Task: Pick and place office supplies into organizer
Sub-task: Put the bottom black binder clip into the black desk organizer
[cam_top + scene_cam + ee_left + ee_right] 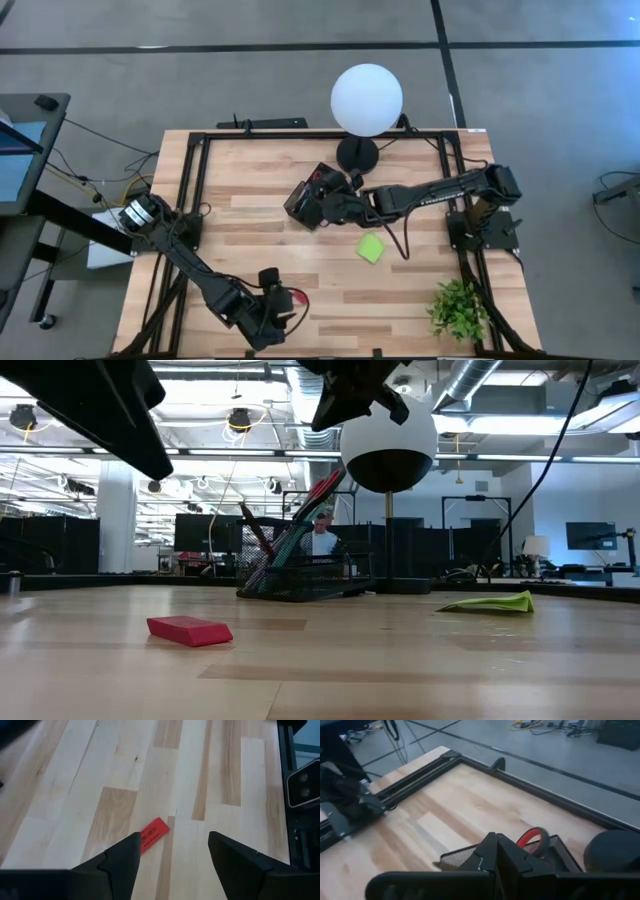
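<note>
Left gripper (172, 852) low, fingers spread wide; right gripper (496, 851) extended mid-table, fingers pressed together.

From above, the right arm (440, 190) covers most of the organizer (303, 196), so its compartments and contents cannot be made out. In the level view the pens (300, 525) in it overlap, and how many there are cannot be told. The right wrist view shows only part of a red scissor handle (532, 840); the blades are hidden. The print on the small red piece (152, 834) is too small to read. The plant (460, 310) is in full view by the near edge.
</note>
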